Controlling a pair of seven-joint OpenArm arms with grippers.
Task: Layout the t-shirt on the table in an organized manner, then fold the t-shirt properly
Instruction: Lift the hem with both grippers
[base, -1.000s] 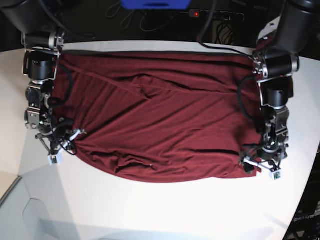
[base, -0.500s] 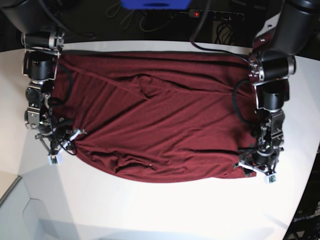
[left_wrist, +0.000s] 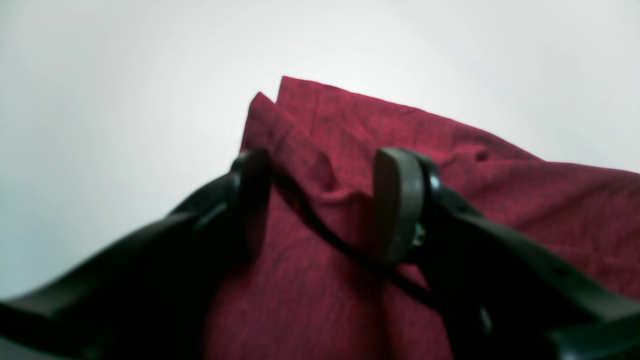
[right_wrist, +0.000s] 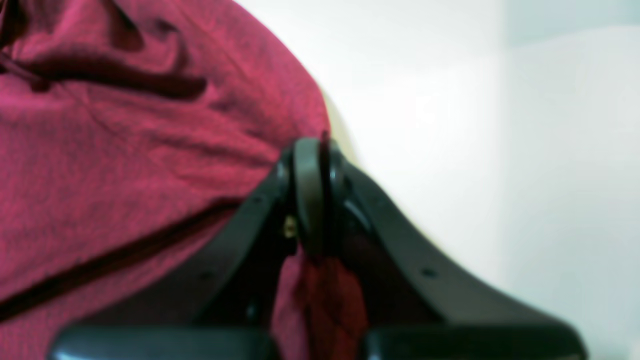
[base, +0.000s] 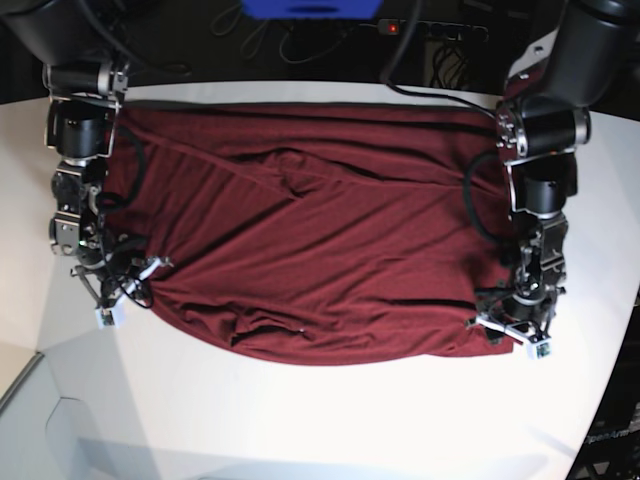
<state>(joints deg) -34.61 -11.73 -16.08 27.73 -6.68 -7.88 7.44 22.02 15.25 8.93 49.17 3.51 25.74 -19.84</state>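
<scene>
The dark maroon t-shirt (base: 320, 240) lies spread wide across the white table (base: 300, 420), with wrinkles and a diagonal fold. My left gripper (base: 511, 337) is at the shirt's near right corner. In the left wrist view it (left_wrist: 322, 200) is open, with its fingers on either side of the folded corner of the t-shirt (left_wrist: 320, 150). My right gripper (base: 118, 298) is at the shirt's near left edge. In the right wrist view it (right_wrist: 310, 195) is shut on a pinch of the t-shirt (right_wrist: 150, 150), and fabric bunches behind the pads.
A black power strip (base: 430, 28) with a red light, cables and a blue object (base: 310, 8) lie beyond the table's far edge. The table's curved edge (base: 610, 400) runs close to the left arm. A seam crosses the near left of the table (base: 60, 410).
My left gripper has shifted slightly left and inward onto the shirt's near right corner. The right arm and the shirt have stayed in place.
</scene>
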